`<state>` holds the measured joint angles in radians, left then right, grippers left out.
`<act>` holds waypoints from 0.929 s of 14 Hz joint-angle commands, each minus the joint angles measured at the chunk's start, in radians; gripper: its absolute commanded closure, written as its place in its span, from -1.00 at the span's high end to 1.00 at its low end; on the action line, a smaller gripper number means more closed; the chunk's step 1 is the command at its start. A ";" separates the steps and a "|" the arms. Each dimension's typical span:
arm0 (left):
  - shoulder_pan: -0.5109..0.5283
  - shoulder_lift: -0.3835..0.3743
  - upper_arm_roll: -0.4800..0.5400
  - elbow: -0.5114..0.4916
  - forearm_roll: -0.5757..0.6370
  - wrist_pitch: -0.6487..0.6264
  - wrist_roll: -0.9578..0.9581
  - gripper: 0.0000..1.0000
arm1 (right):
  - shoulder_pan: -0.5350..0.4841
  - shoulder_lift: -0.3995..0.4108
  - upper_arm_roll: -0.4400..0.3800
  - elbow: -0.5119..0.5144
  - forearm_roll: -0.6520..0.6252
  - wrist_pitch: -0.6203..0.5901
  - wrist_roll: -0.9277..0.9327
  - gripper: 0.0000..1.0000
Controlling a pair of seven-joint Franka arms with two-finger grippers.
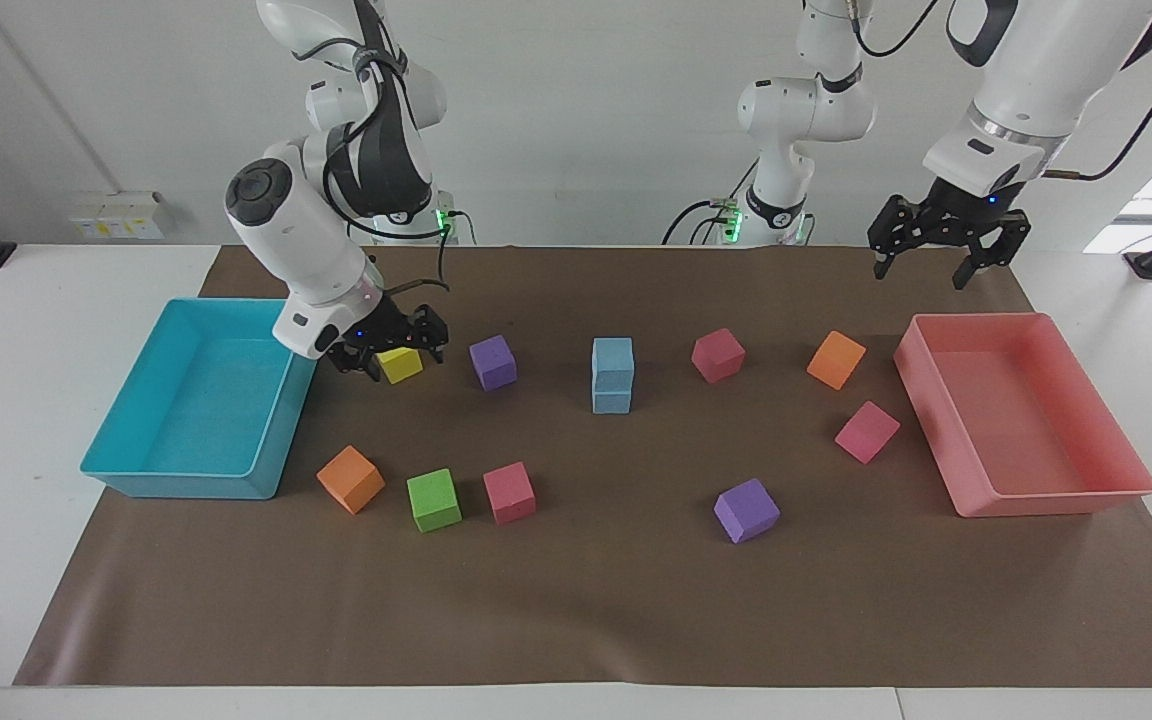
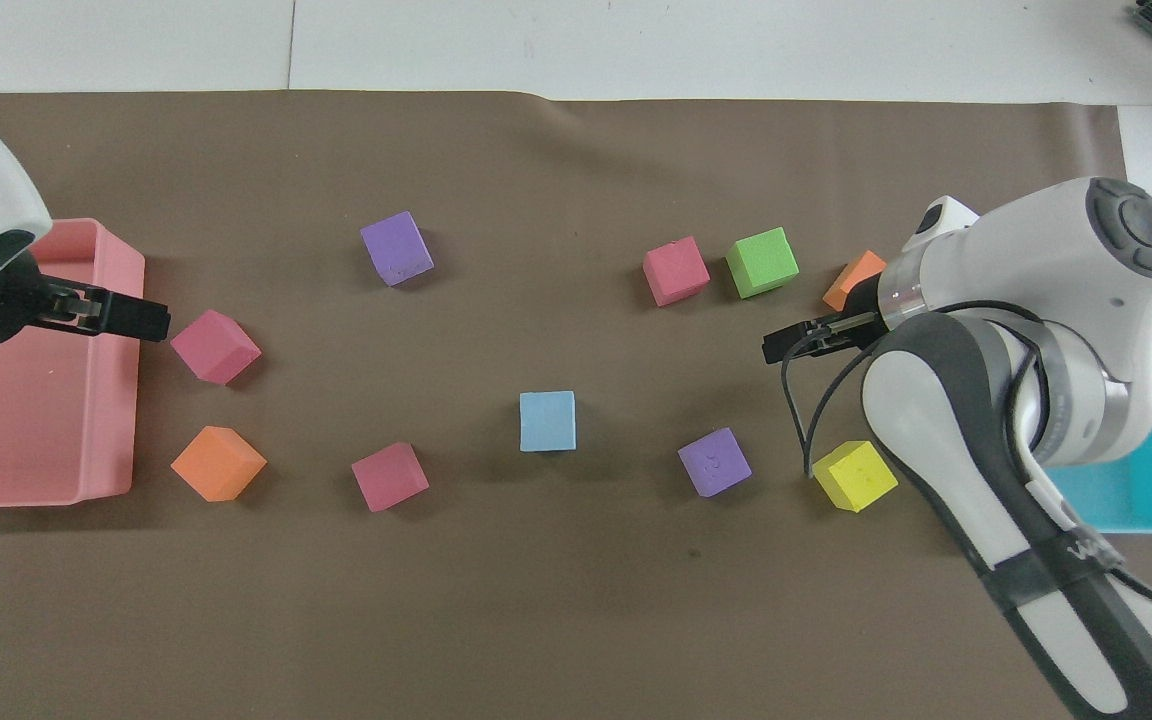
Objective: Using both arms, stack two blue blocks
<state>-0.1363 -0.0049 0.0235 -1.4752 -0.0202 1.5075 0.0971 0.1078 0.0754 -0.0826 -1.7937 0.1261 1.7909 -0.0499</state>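
Midway along the brown mat (image 1: 576,620), the two blue blocks (image 1: 613,375) stood stacked one on the other, touched by neither arm. The right gripper (image 1: 388,347) hung empty, fingers spread, over a yellow cube (image 1: 400,365) beside the turquoise tray (image 1: 136,480). The left gripper (image 1: 945,250), likewise released and empty, hovered above the mat's edge by the pink tray (image 1: 1056,497). A purple cube (image 1: 493,361) lay between the yellow cube and the stack.
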 commanded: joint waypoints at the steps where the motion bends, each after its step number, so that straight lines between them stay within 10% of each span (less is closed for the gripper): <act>1: 0.046 0.025 -0.007 0.052 -0.020 -0.049 0.010 1.00 | -0.075 -0.054 0.009 -0.003 -0.068 -0.048 0.027 1.00; 13: 0.052 -0.038 -0.013 -0.027 -0.023 -0.089 -0.017 1.00 | -0.126 -0.146 0.006 0.174 -0.151 -0.221 0.019 1.00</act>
<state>-0.0986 -0.0141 0.0193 -1.4693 -0.0318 1.4254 0.0858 -0.0066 -0.0780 -0.0852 -1.6841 0.0112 1.6311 -0.0492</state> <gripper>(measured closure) 0.000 0.000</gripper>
